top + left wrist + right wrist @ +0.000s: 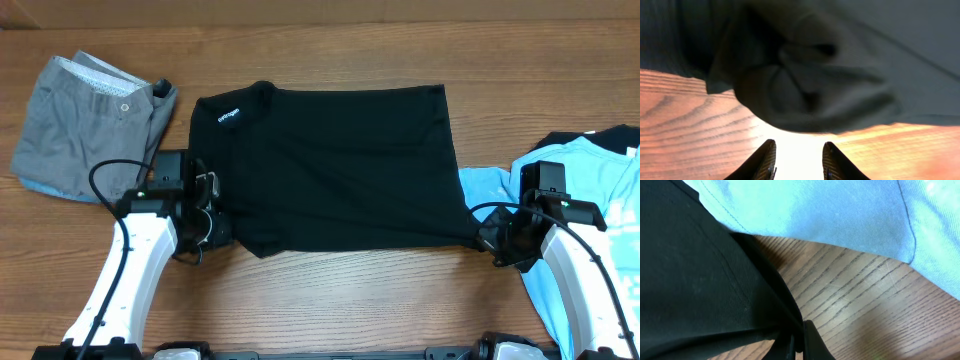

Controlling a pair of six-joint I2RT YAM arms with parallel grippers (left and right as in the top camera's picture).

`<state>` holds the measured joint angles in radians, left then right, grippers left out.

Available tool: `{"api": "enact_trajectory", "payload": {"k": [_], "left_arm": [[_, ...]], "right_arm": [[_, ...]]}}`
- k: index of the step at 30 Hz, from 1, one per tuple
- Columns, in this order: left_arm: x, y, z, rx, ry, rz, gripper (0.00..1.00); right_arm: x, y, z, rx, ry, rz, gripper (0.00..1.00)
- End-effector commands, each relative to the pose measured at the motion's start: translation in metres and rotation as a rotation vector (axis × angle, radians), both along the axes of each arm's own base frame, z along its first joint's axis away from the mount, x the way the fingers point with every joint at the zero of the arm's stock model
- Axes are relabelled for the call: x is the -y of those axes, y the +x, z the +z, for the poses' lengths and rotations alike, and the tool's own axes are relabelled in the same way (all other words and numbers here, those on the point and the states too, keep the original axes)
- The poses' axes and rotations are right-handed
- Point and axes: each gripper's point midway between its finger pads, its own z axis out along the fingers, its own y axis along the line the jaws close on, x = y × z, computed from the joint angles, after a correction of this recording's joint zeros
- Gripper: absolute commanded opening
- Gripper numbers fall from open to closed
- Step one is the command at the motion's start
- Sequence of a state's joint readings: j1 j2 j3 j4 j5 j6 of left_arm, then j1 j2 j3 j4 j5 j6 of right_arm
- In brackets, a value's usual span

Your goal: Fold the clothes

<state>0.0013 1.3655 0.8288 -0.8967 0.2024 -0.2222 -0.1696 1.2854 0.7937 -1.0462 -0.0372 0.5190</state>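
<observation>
Plain black short-sleeved T-shirt (340,165) flat at centre of brown grained wooden table (350,300).
Left gripper (798,150) spread, empty, by shirt's near-left corner; right gripper (799,342) pinching near-right corner; grey buttoned shorts (85,130) far left, light blue T-shirt (600,170) right.

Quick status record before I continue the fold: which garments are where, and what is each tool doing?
black T-shirt: spread flat mid-table, collar to the left
left tool: open, nothing between its fingers, bunched black fabric just ahead
right tool: shut on the black T-shirt's near right corner
grey shorts: far left, lying folded
light blue T-shirt: far right, partly under the right arm
wooden table: bare along the near edge
</observation>
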Motion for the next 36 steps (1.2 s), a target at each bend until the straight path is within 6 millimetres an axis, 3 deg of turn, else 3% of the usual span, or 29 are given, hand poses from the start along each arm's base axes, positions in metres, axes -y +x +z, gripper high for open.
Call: {"api": "enact_trajectory", "payload": {"k": [1, 11, 15, 24, 28, 31, 36], "left_arm": [[-0.017, -0.001, -0.015, 0.016, 0.103, 0.016, 0.35], [-0.023, 0.018, -0.007, 0.092, 0.137, 0.005, 0.32], [-0.037, 0.025, -0.006, 0.121, 0.225, -0.004, 0.31], [-0.046, 0.032, -0.003, 0.154, 0.279, -0.007, 0.29], [-0.032, 0.045, -0.004, 0.214, 0.200, -0.025, 0.36], [-0.003, 0.046, -0.014, 0.231, 0.050, -0.107, 0.38], [0.001, 0.033, -0.035, 0.157, 0.023, -0.118, 0.32]], "right_arm": [[0.003, 0.007, 0.008, 0.036, -0.011, -0.005, 0.04], [0.000, 0.008, 0.009, 0.042, 0.004, 0.019, 0.04], [0.000, 0.009, 0.009, 0.043, 0.004, 0.018, 0.04], [0.000, 0.009, 0.009, 0.044, 0.003, 0.019, 0.04], [0.000, 0.008, 0.009, 0.043, 0.006, 0.019, 0.04], [-0.001, 0.008, 0.009, 0.042, 0.008, 0.019, 0.04], [-0.001, 0.008, 0.009, 0.042, 0.008, 0.020, 0.04]]}}
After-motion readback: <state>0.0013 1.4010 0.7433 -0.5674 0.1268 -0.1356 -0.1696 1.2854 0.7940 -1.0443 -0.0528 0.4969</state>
